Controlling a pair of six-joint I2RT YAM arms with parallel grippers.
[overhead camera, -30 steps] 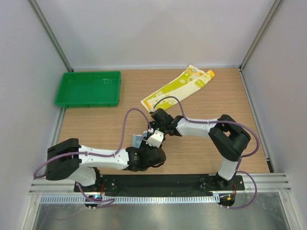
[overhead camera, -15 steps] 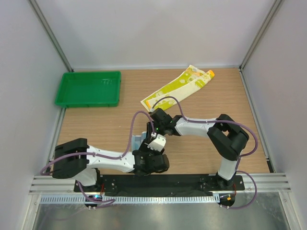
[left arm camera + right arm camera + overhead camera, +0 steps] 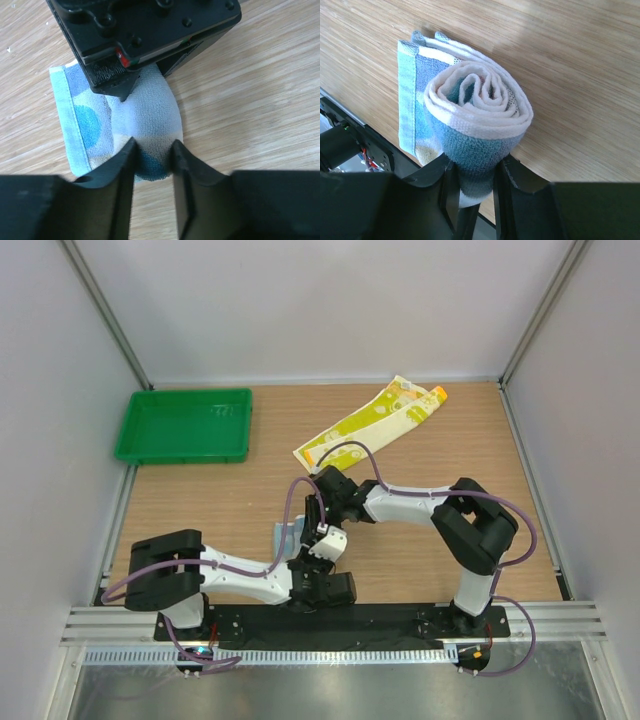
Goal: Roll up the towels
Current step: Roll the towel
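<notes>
Left arm has swung in toward the near edge since a second ago, and its wrist now sits closer to the base rail. The right arm has barely budged.

The blue towel (image 3: 475,110) is already rolled into a fat spiral at the near middle of the table (image 3: 200,500). The right gripper (image 3: 472,172) is clamped across one end of the roll. From the other side, the left gripper (image 3: 152,147) has a finger on each flank of the roll, and the cloth looks pinched between them.

Risks: a flat strip with the teal edge is unrolled and lies beside the roll, so if either grip lets go too soon the coil could spring loose. The two grippers are also almost nose to nose, so a bump seems possible.

The yellow-green towel (image 3: 370,423) lies flat and unrolled at the far side, well apart from the green tray (image 3: 183,393) at far left.

From above, the roll is nearly all hidden under the wrists, with just a corner peeking out. How firmly the left fingers bite is hard to judge.
</notes>
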